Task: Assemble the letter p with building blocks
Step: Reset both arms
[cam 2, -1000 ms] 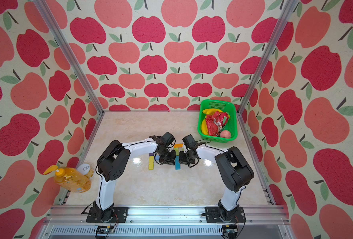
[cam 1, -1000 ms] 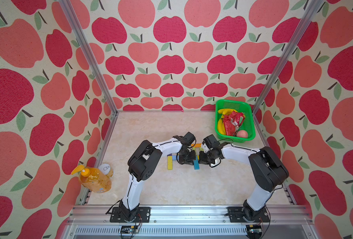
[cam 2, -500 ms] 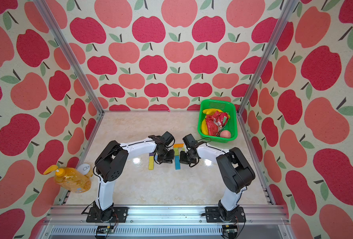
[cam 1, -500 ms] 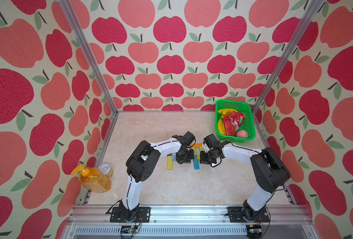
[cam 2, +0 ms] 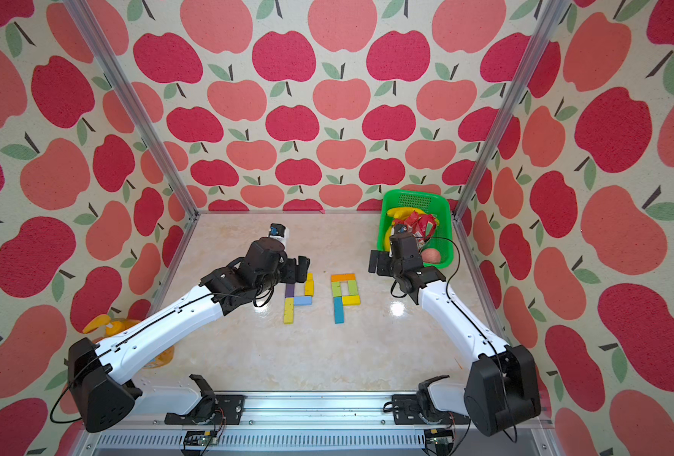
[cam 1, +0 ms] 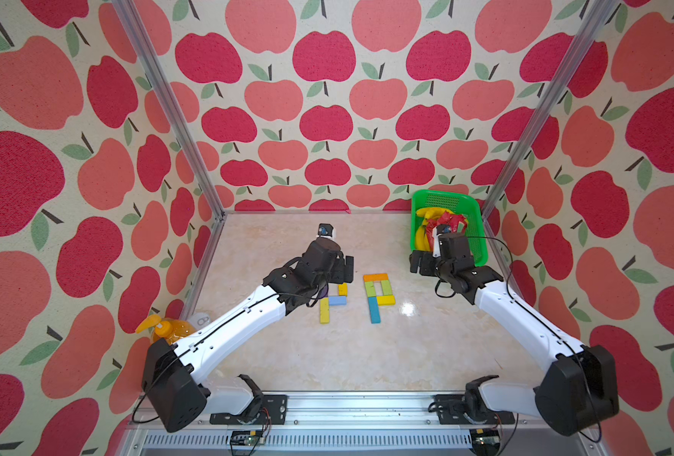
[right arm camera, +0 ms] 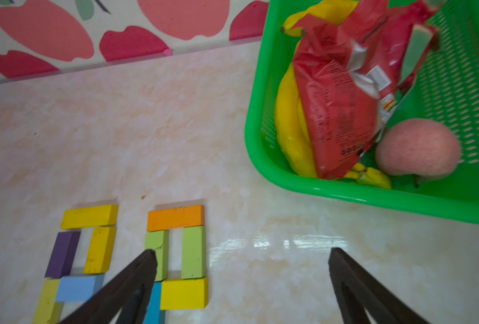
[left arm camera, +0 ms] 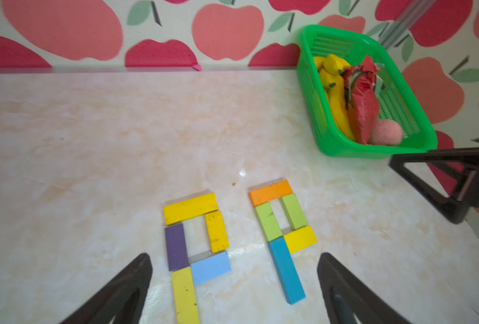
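Two letter p figures lie assembled; left gripper, right gripper spread apart, seemingly empty.

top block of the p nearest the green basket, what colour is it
The top block is orange, and it shows best in the right wrist view.

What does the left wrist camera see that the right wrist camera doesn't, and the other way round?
Only the left wrist view: the open left gripper, the long blue block end to end, and the whole basket, far rim included.
Only the right wrist view: a right gripper finger hiding part of that blue block, and the print on the red packet.
Both: the yellow-topped P, the orange-topped P, the bananas and the pink fruit.
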Controlling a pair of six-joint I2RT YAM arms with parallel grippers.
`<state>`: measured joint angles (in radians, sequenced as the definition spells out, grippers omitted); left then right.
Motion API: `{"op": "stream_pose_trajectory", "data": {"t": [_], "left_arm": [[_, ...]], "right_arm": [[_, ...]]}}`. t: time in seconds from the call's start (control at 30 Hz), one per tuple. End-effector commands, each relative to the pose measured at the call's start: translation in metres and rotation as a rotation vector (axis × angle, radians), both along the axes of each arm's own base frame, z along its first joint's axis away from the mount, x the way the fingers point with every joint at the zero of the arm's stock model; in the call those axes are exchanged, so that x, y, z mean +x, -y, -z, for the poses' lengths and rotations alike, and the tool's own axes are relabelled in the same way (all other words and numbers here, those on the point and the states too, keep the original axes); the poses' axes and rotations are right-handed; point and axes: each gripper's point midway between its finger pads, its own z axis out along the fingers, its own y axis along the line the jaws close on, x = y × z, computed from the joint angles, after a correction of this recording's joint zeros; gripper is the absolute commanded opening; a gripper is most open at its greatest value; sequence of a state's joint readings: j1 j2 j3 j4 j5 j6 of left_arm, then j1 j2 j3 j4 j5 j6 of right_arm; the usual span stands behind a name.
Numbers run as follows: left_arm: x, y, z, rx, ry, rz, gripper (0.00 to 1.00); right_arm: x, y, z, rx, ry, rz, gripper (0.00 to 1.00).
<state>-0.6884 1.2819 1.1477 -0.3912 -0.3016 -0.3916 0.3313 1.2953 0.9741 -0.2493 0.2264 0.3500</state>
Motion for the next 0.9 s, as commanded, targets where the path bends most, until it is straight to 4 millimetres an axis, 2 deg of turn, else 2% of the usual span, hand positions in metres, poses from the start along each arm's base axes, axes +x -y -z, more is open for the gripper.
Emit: {"op": "stream_pose_trajectory", "data": {"t": [0.0,0.03,0.1,0.13,0.23,0.3,0.4,0.5,0.67,0.77,0.87], "left_arm": [[0.02,-0.089,0.006,0.166,0.091,-0.247,0.98],[0.024,-0.108,0.005,0.178,0.126,-0.292,0.98],[0.028,-0.14,0.013,0.209,0.182,-0.359,0.98],[0.031,-0.155,0.018,0.219,0.21,-0.394,0.98],[0.039,-0.185,0.05,0.249,0.19,-0.417,0.98],[0.047,-0.192,0.069,0.247,0.178,-0.393,0.98],[0.055,-0.195,0.094,0.237,0.177,-0.353,0.98],[0.062,-0.192,0.11,0.256,0.225,-0.298,0.98],[0.078,-0.17,0.112,0.34,0.258,-0.144,0.98],[0.073,-0.163,0.131,0.368,0.189,-0.081,0.98],[0.06,-0.165,0.149,0.341,0.203,-0.079,0.98]], "right_arm": [[0.017,0.069,0.006,-0.108,0.12,0.204,0.99],[0.018,0.082,0.014,-0.104,0.143,0.237,0.99],[0.024,0.094,0.027,-0.104,0.176,0.245,0.99],[0.027,0.099,0.039,-0.117,0.158,0.242,0.99],[0.035,0.098,0.074,-0.182,0.082,0.182,0.99],[0.039,0.091,0.092,-0.202,0.084,0.115,0.99],[0.04,0.084,0.112,-0.208,0.113,0.069,0.99],[0.037,0.081,0.104,-0.217,0.19,0.04,0.99],[0.03,0.081,0.105,-0.197,0.224,0.027,0.99],[0.025,0.08,0.102,-0.191,0.26,0.026,0.99],[0.025,0.08,0.101,-0.189,0.265,0.026,0.99]]}}
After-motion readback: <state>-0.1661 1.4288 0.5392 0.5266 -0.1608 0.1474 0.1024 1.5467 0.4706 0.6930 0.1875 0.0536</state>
